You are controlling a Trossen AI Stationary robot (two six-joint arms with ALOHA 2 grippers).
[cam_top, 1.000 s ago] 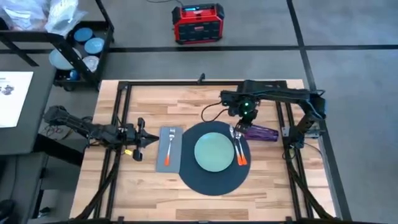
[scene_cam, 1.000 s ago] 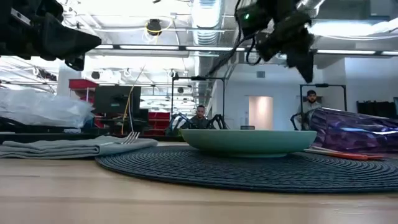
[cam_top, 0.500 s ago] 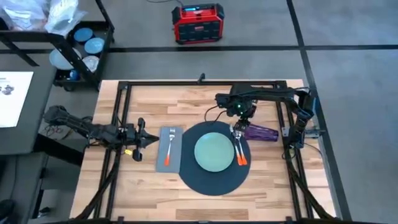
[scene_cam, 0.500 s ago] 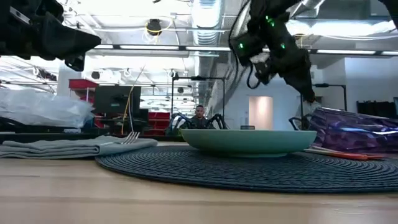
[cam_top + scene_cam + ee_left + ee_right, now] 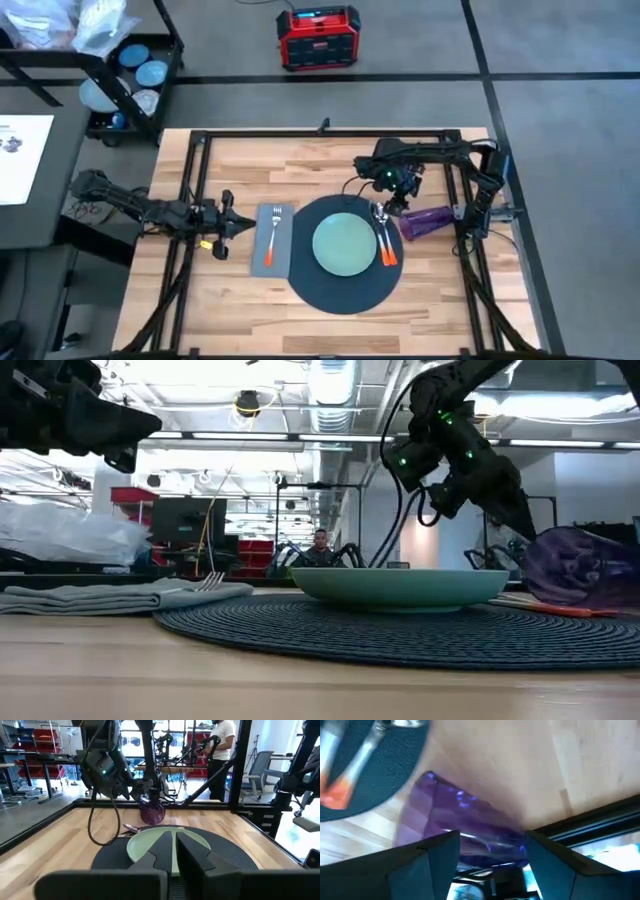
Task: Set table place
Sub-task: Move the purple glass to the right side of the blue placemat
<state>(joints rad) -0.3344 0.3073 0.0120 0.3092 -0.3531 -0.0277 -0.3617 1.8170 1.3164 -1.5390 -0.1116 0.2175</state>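
**Cup on its side as place setting nears finish**

The right gripper (image 5: 408, 203), fingers spread around the small purple faceted plastic cup (image 5: 427, 218), works beside the dark round woven mat (image 5: 340, 290) on the butcher-block table (image 5: 240, 300). The cup lies tipped; a shallow grasp could roll it onto the orange-handled cutlery (image 5: 386, 240). The left gripper (image 5: 232, 225) waits closed.

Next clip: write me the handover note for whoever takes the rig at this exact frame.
Right gripper: fingers open around the purple cup, which lies on its side on the table beside the mat; grasp not closed.
Left gripper: waiting left of the napkin; I cannot tell its fingers' state.
Done: plate on mat, fork on napkin, knife and spoon right of plate.
Left: grip the cup and stand it upright at the place.
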